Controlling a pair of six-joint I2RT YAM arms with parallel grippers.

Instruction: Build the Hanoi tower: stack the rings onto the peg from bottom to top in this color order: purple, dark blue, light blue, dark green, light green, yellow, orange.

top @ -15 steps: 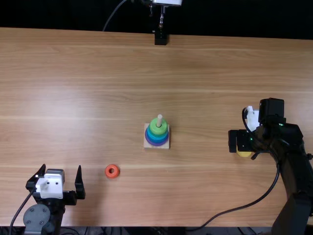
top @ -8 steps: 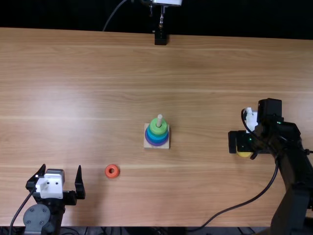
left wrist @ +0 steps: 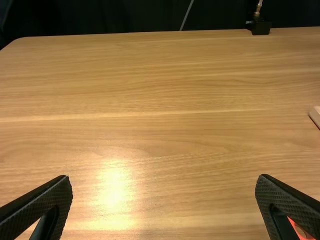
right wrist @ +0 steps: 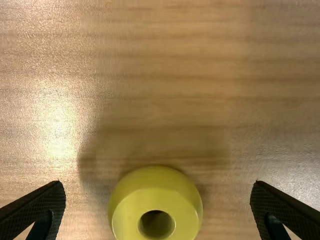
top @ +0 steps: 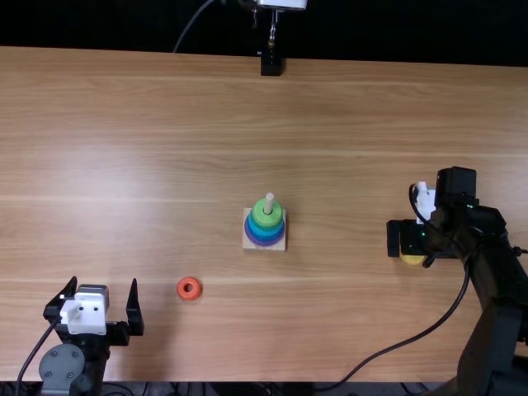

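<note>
While my right gripper is spread wide, the yellow ring lies flat between its fingers, axis upright.

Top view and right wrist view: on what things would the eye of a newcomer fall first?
Probably first on the colorful ring stack, purple at the bottom and green at the top, around a pale peg near the table's middle. Next comes the bright yellow ring, lying on the wood between the open fingers of the right end effector.
</note>
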